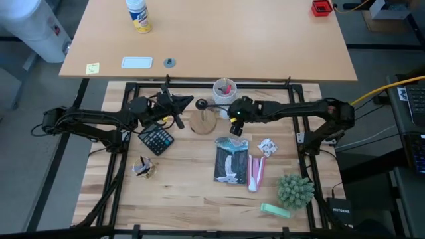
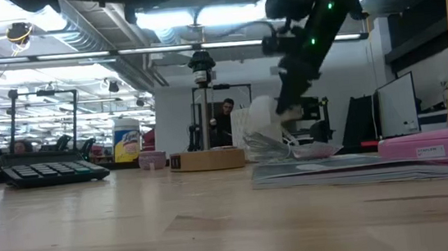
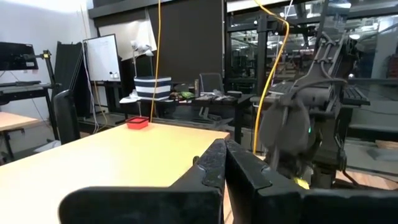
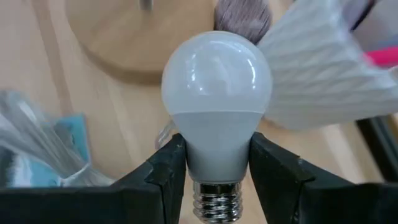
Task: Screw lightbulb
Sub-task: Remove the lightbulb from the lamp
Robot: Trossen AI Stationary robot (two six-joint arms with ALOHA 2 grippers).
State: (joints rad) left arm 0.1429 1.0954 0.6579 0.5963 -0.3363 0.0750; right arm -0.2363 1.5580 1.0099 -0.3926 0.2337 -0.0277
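Note:
The white frosted lightbulb (image 4: 216, 93) fills the right wrist view, with my right gripper (image 4: 217, 158) shut on it. In the high view my right gripper (image 1: 234, 119) hangs just right of the round wooden disc stand (image 1: 204, 122) with its black socket post (image 1: 201, 104). Both also show in the low view, the stand (image 2: 207, 158) and post (image 2: 202, 78). The stand's flat base rests on the table. My left gripper (image 1: 180, 104) is shut on nothing and hovers just left of the post; its joined fingers (image 3: 227, 168) point level. My right gripper pinches the lightbulb's narrowing neck (image 4: 216, 143) just above the silvery screw base (image 4: 216, 202), one finger (image 4: 169, 171) on each side. The fingers slant down from the table's right. The bulb's round dome points away from the wrist and its screw base back toward it, clear of the table.
A white cup (image 1: 224, 89) with red items stands behind the stand, close to the bulb. A calculator (image 1: 156, 139), a black packet (image 1: 231, 162), a pink item (image 1: 256, 171), a green spiky ball (image 1: 295, 190) and a crumpled wrapper (image 1: 143, 167) lie nearer the front.

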